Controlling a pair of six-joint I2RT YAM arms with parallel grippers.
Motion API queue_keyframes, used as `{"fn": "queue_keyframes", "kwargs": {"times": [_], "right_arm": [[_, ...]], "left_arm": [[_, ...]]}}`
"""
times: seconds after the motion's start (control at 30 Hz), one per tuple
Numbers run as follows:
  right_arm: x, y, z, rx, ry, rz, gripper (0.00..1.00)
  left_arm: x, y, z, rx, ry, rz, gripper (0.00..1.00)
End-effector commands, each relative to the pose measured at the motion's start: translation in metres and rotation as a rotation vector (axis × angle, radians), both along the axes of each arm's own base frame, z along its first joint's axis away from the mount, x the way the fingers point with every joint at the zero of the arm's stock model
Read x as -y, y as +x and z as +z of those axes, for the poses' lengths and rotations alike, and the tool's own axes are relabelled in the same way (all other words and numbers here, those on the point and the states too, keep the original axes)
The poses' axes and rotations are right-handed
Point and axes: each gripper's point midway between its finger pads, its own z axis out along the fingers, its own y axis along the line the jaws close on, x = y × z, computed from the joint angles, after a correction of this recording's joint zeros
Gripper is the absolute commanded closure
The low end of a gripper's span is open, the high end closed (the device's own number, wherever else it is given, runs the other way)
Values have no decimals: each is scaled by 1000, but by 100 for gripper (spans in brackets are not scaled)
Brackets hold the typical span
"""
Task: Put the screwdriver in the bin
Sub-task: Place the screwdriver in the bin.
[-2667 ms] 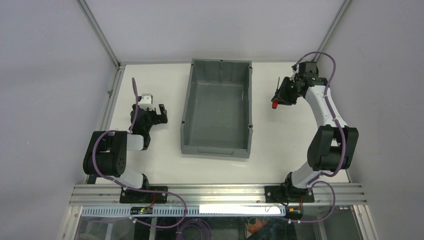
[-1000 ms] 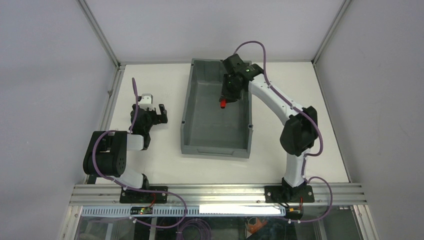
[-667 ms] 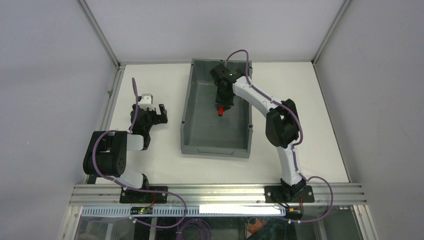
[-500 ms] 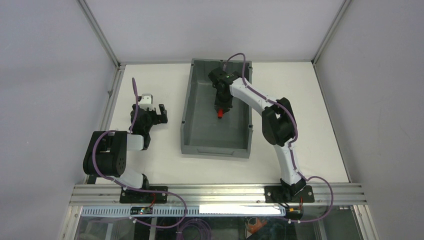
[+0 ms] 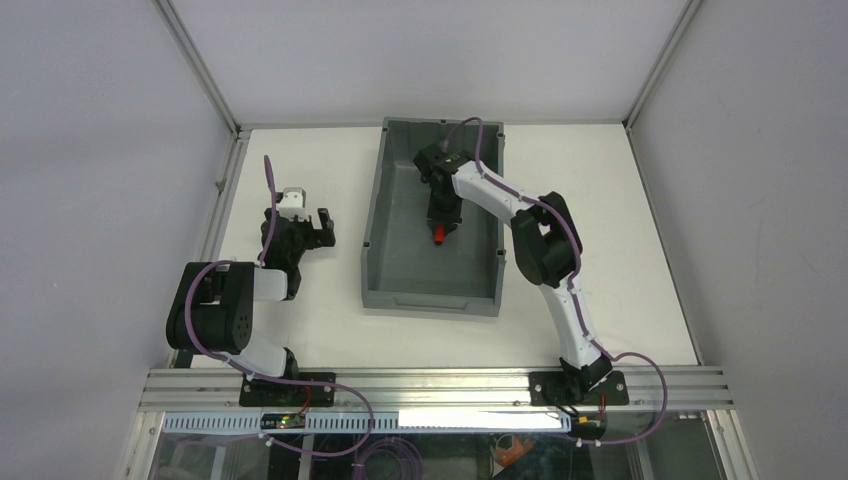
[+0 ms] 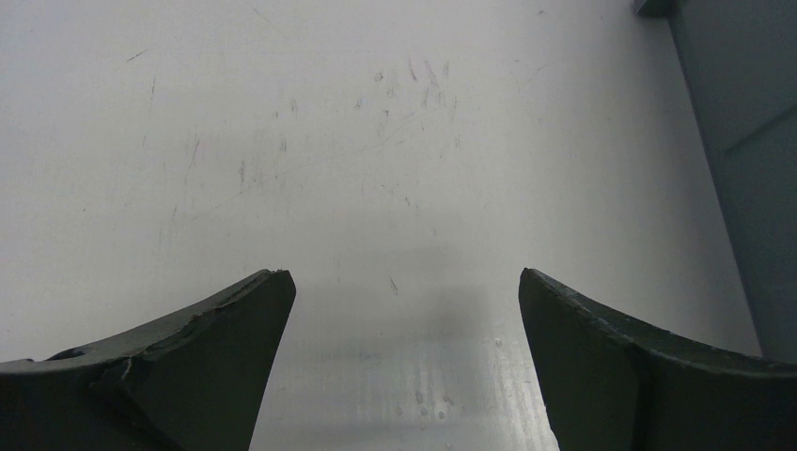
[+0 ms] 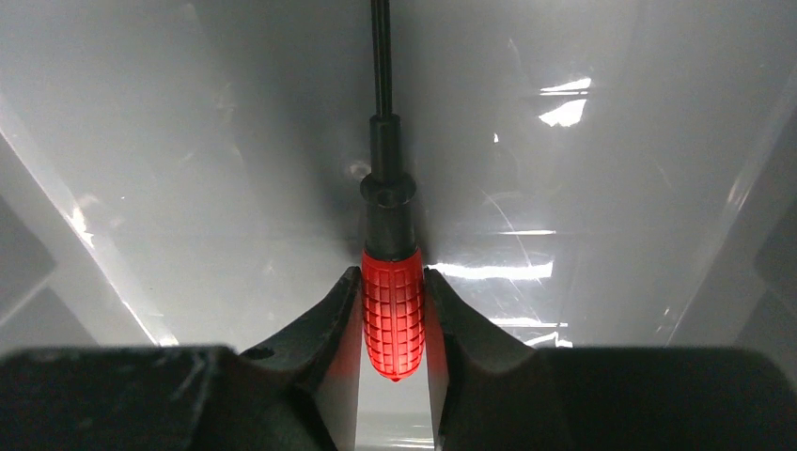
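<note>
The dark grey bin [image 5: 385,210] stands in the middle of the table. My right gripper [image 5: 441,225] reaches down inside it, over its floor [image 7: 235,188], and is shut on the screwdriver [image 5: 439,236]. In the right wrist view both fingers press the red ribbed handle [image 7: 393,315], and the thin black shaft [image 7: 380,56] points away from the camera. My left gripper [image 5: 315,225] rests open and empty over the white table, left of the bin; its fingertips [image 6: 254,310] stand wide apart.
The bin's outer left wall [image 6: 752,169] shows at the right edge of the left wrist view. The white table [image 5: 590,250] lies bare to the right of the bin. Aluminium frame posts and grey walls enclose the table's far corners.
My right arm carried the screwdriver from right of the bin to over it, then lowered it inside toward the floor. The left arm has not moved.
</note>
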Motion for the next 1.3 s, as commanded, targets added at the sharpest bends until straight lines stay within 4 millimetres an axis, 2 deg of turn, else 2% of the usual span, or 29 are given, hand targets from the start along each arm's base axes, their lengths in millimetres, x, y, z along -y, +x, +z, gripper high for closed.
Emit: {"fn": "queue_keyframes", "kwargs": {"times": [0.0,0.13,0.33,0.63,0.97,1.27], "right_arm": [[-13,11,4,42,34,11,96],[-14,10,-1,30,33,21,90],[-13,6,-9,11,19,38,75],[-11,4,-8,13,3,52,54],[-7,8,17,63,0,68,39],[-6,15,63,149,24,103,22]], "left_arm": [[8,4,17,60,-16,-28,1],[8,4,17,60,-16,-28,1],[8,4,18,62,-16,-29,1],[8,4,18,61,-16,-28,1],[8,4,18,61,-16,-28,1],[8,4,18,60,-16,-28,1]]}}
